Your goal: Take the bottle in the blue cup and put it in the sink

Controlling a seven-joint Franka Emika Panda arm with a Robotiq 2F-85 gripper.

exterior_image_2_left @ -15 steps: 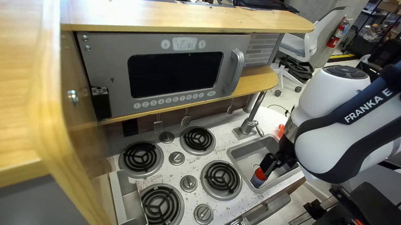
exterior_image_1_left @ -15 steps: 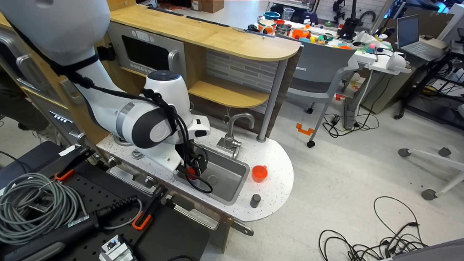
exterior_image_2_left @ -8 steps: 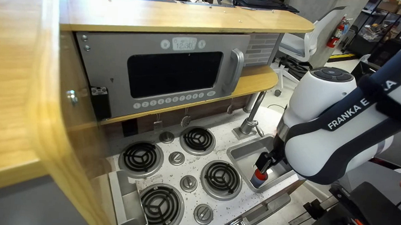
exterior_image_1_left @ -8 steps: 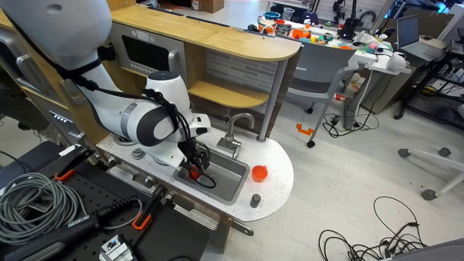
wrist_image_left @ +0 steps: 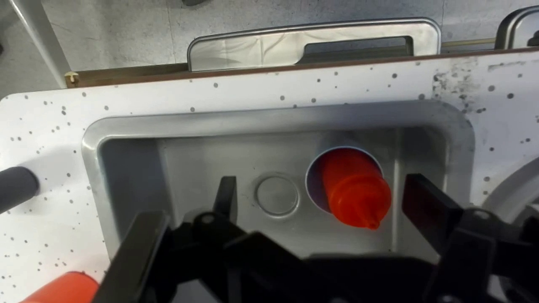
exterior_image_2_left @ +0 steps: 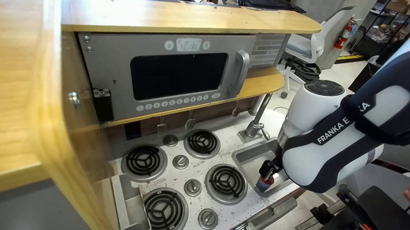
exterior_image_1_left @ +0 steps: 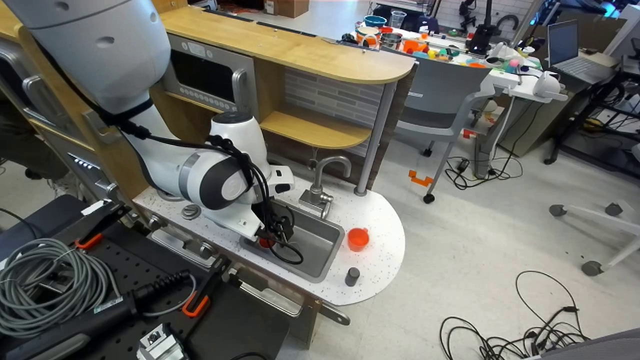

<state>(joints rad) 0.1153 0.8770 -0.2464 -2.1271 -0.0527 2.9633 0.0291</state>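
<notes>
The speckled worktop (wrist_image_left: 143, 95) around the sink (wrist_image_left: 202, 125) is brightly and evenly lit, while the sink's interior is left duller, shaded at its ends. A soft shadow is cast by the dark cylinder (wrist_image_left: 16, 188) near the sink. At the sink, the tool (wrist_image_left: 322, 193) is rendered almost black in the wrist view. Pale glare is thrown back by the floor (exterior_image_1_left: 480, 220) below the sink. The wooden panel (exterior_image_2_left: 12, 101) well apart from the sink is blurred and stretched.

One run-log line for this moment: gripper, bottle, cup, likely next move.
gripper: open, over sink | red bottle: in blue cup, ungripped | blue cup: in sink | likely next: grip red bottle, lift out
</notes>
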